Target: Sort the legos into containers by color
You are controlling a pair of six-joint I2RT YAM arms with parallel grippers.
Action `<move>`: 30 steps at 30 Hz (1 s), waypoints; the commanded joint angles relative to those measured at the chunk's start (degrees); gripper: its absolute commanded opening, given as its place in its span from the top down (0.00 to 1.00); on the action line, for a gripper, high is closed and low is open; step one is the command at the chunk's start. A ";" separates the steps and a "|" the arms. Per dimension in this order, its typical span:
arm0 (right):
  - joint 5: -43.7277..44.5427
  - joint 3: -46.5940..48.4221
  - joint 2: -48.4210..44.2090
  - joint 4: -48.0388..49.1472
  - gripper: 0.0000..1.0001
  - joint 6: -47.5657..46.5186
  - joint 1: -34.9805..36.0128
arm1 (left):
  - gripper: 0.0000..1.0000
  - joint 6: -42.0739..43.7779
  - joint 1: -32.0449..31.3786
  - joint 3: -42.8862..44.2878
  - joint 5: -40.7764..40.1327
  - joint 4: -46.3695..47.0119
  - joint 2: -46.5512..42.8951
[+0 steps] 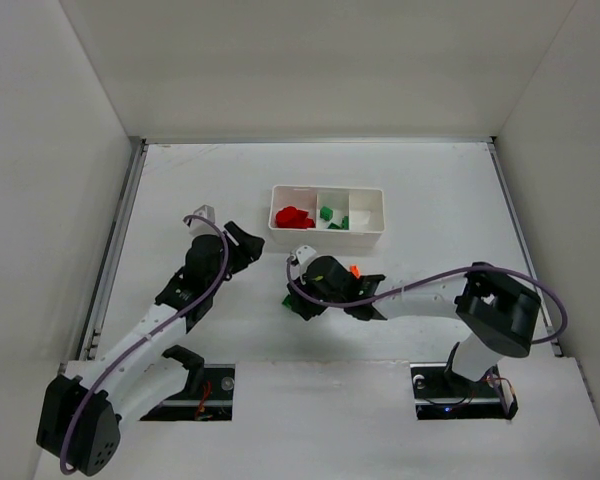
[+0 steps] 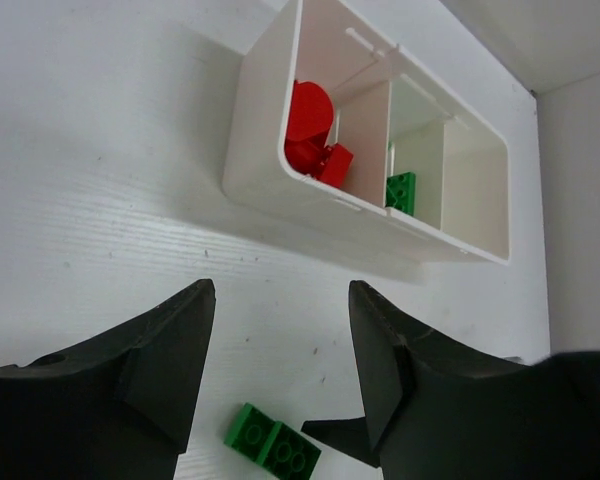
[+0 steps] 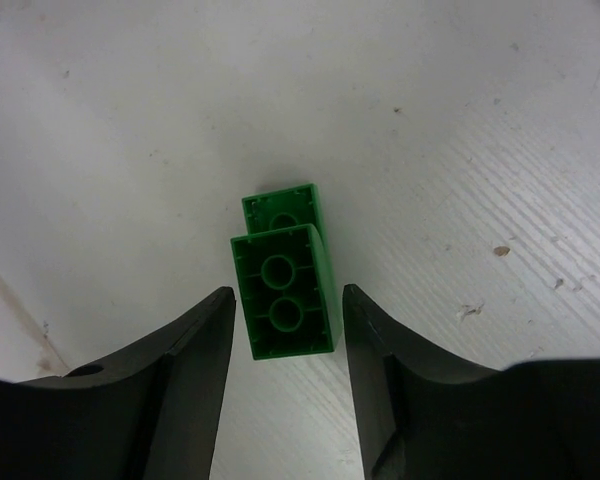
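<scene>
Your right pincer (image 3: 287, 300) is apart, with one finger close on each side of a green brick (image 3: 285, 290). It lies upside down on the tabletop (image 3: 130, 100). A second green brick (image 3: 278, 207) sits right against its far end. If you squeeze off-center, the near brick may twist out, or the far one may get dragged along. Your left pincer (image 2: 280, 290) is apart too, holding nothing, near the tray (image 2: 265, 120). Lift high over the tray wall; the way there looks open.

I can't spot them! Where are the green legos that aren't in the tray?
In the right wrist view, the green legos lie together on the table between the fingers of the right gripper, on the near side of the white tray.
</scene>
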 commanded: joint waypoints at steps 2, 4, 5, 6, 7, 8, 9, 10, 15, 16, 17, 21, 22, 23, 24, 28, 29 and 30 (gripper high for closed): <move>4.04 3.26 1.31 -0.53 0.49 -1.30 1.23 | 0.47 -1.08 0.01 -1.60 -0.18 -2.97 -1.81; 4.48 3.62 1.84 -0.97 0.50 -1.57 1.58 | 0.47 -1.25 -0.17 -1.78 -0.18 -3.68 -2.25; 4.65 3.88 2.10 -1.32 0.50 -1.57 1.76 | 0.47 -1.34 -0.17 -1.78 -0.18 -4.03 -2.51; 4.83 4.06 2.28 -1.50 0.50 -1.65 1.93 | 0.47 -1.34 -0.17 -1.87 -0.18 -4.29 -2.86; 4.92 4.23 2.45 -1.58 0.50 -1.83 2.11 | 0.47 -1.34 -0.17 -1.95 -0.18 -4.47 -3.13; 5.01 4.32 2.54 -1.67 0.49 -1.92 2.29 | 0.47 -1.34 -0.17 -2.04 -0.18 -4.65 -3.39; 5.01 4.32 2.63 -1.67 0.48 -2.01 2.46 | 0.47 -1.34 -0.08 -2.13 -0.18 -4.73 -3.57; 5.10 4.41 2.63 -1.67 0.48 -2.09 2.64 | 0.47 -1.34 0.09 -2.30 -0.18 -4.82 -3.74; 6.15 4.50 2.19 -1.76 0.62 -2.27 2.99 | 0.47 -1.69 -0.35 -2.57 -0.18 -4.91 -4.01; 6.50 4.41 2.02 -1.85 0.66 -2.27 2.99 | 0.47 -1.87 -0.52 -2.57 -0.18 -4.91 -4.18; 6.85 4.32 1.67 -1.85 0.68 -2.18 2.99 | 0.47 -1.96 -0.70 -2.57 0.00 -4.91 -4.27; 6.68 2.57 -1.75 -0.01 0.74 0.09 1.33 | 0.47 -2.57 -1.23 -2.13 0.88 -4.91 -4.01; 6.24 1.78 -3.07 0.95 0.75 0.97 0.28 | 0.47 -2.83 -1.49 -1.96 1.23 -4.56 -3.75; 5.37 0.90 -4.30 2.01 0.75 2.11 -0.86 | 0.47 -3.27 -1.75 -1.78 1.75 -4.21 -3.49; 4.05 -0.15 -5.79 3.24 0.75 3.52 -2.36 | 0.48 -3.62 -2.01 -1.34 2.19 -3.77 -2.96; -4.02 -5.42 -12.21 10.26 0.76 9.23 -8.59 | 0.51 -5.29 -3.94 -0.20 5.70 0.18 -0.33; -6.22 -6.91 -13.70 12.28 0.76 10.81 -10.35 | 0.52 -5.99 -4.65 -0.02 6.58 1.23 0.46; -7.63 -7.97 -14.76 13.61 0.76 11.69 -11.67 | 0.52 -6.61 -5.44 0.07 7.29 2.46 1.26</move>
